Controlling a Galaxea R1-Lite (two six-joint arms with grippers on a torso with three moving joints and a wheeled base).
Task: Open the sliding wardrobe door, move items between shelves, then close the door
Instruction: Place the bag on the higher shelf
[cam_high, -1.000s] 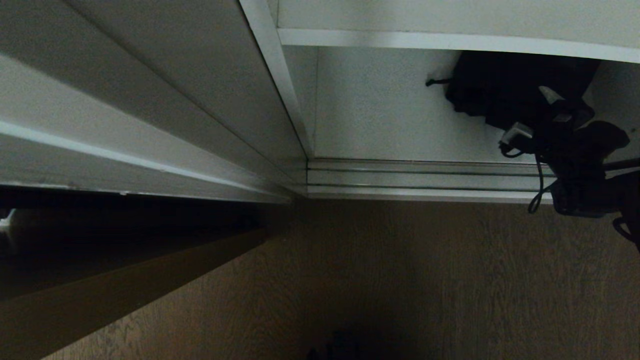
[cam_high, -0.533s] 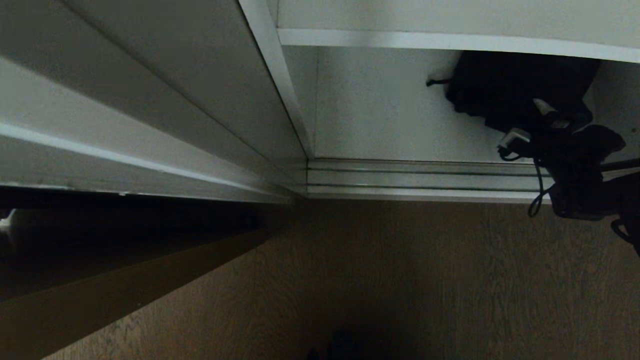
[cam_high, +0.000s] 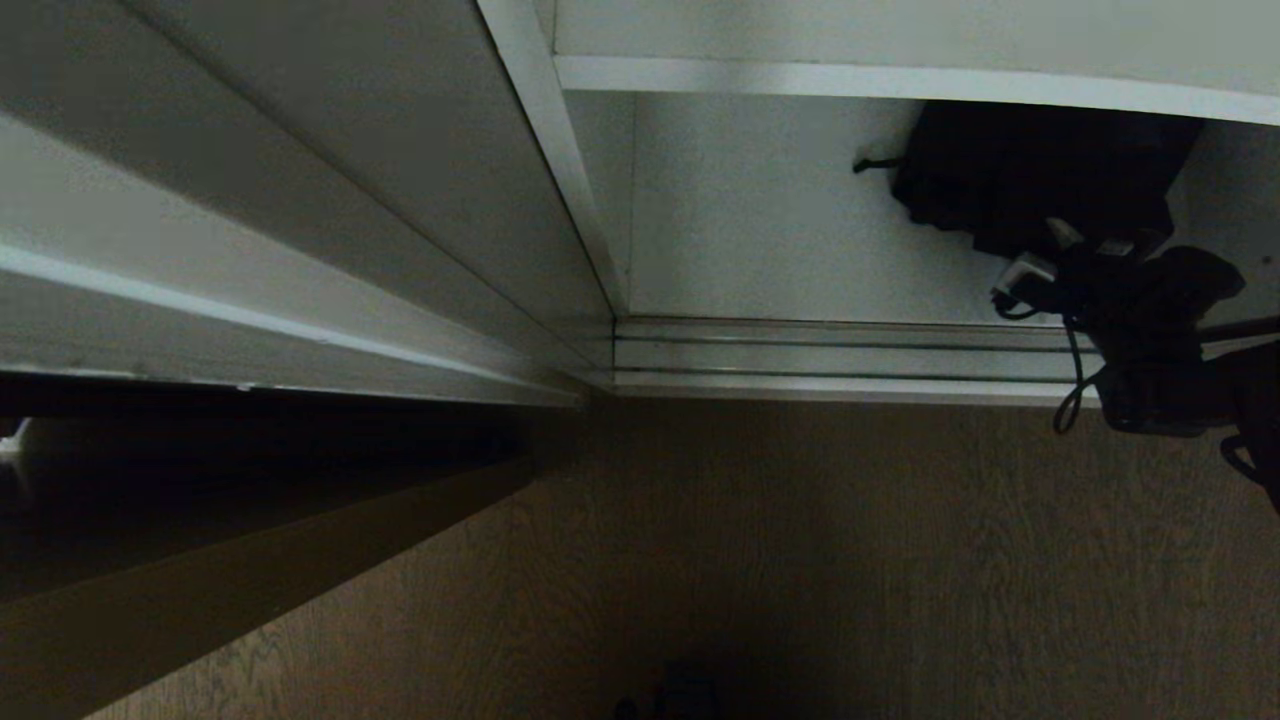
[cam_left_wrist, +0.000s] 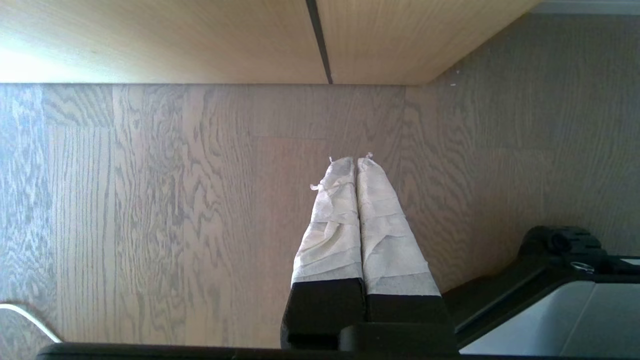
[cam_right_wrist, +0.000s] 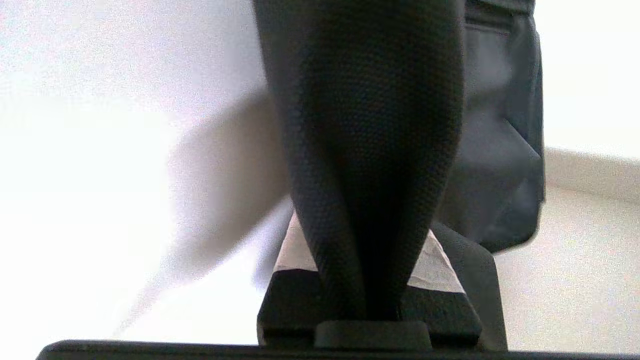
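Note:
The black fabric bag (cam_high: 1020, 170) lies on the wardrobe's white bottom board (cam_high: 760, 230), under a white shelf (cam_high: 900, 80), at the far right of the head view. My right gripper (cam_high: 1050, 255) reaches in at the bag's near edge. In the right wrist view its taped fingers (cam_right_wrist: 295, 255) are shut on a fold of the bag's woven black fabric (cam_right_wrist: 370, 125), which hides the fingertips. The pale sliding wardrobe door (cam_high: 300, 200) stands slid over to the left, leaving this bay uncovered. My left gripper (cam_left_wrist: 356, 162) hangs parked over the floor, shut and empty.
Silver door tracks (cam_high: 850, 360) run along the wardrobe's front edge, just under my right arm. Wood-grain floor (cam_high: 800, 550) fills the foreground. A light wood door with a dark groove (cam_left_wrist: 320, 40) stands ahead of the left gripper, and my base (cam_left_wrist: 575, 300) sits beside it.
My right gripper's fingers have closed from wide open onto the bag's fabric. The wrist shifted only slightly; the bag and the left arm have stayed where they were.

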